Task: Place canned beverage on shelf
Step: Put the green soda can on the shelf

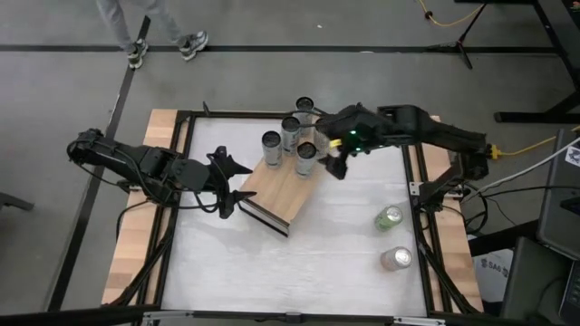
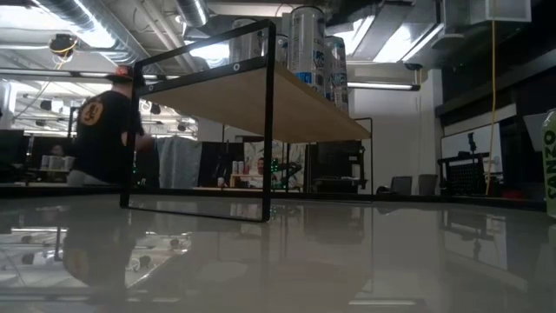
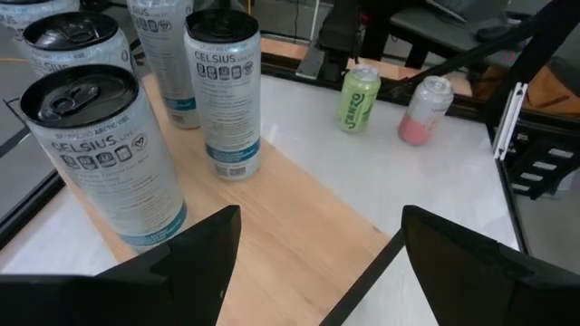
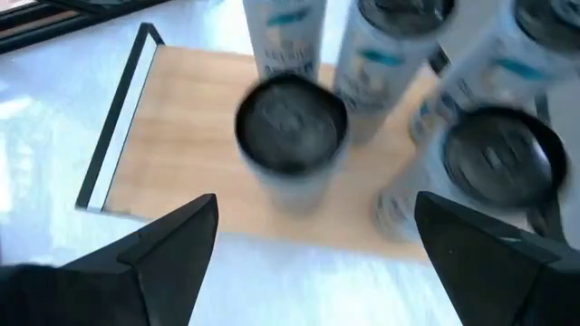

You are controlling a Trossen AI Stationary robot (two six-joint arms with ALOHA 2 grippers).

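Note:
The shelf (image 1: 276,192) is a light-wood board with black frame ends, standing slantwise on the white table; it also shows in the low view (image 2: 261,96). Several white-and-blue Celsius cans (image 1: 290,133) stand upright on its far half, and they also show in the left wrist view (image 3: 225,91). My right gripper (image 1: 337,161) is open just to the right of these cans and above them, holding nothing; they show below its fingers in the right wrist view (image 4: 290,136). My left gripper (image 1: 228,186) is open at the shelf's near-left end, its fingers (image 3: 208,263) spread over the board, empty.
A green can (image 1: 389,217) and a pink-and-silver can (image 1: 396,259) stand on the table at the right, and both show in the left wrist view (image 3: 359,98). A person (image 2: 104,130) stands beyond the table. The table's black frame (image 1: 181,163) runs along its edges.

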